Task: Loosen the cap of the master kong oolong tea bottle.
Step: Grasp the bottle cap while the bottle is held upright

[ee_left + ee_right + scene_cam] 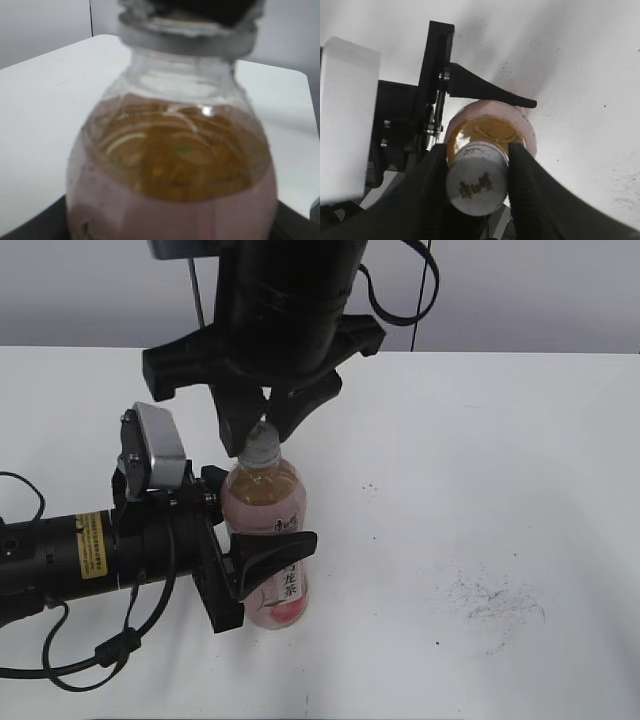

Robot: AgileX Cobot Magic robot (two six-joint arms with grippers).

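Right gripper (258, 430): comes down from above, fingers (427, 185) pinched onto either side of cap (476, 178); jaws narrow, touching cap walls. Cap: white-grey, dark logo on top, seated on bottle neck.

Left gripper (262, 565): enters from left, horiz., jaws closed round body of master kong oolong tea bottle (267, 540) at label height; one finger (490, 90) seen across pink label in exterior high view.

Bottle: upright on white table (480, 460), left of centre; amber tea up to shoulder, pink label w/ white strip of characters. Left wrist view: bottle shoulder fills frame, blurred.

Table: dark scuff marks (495, 600) at right, well apart from bottle.
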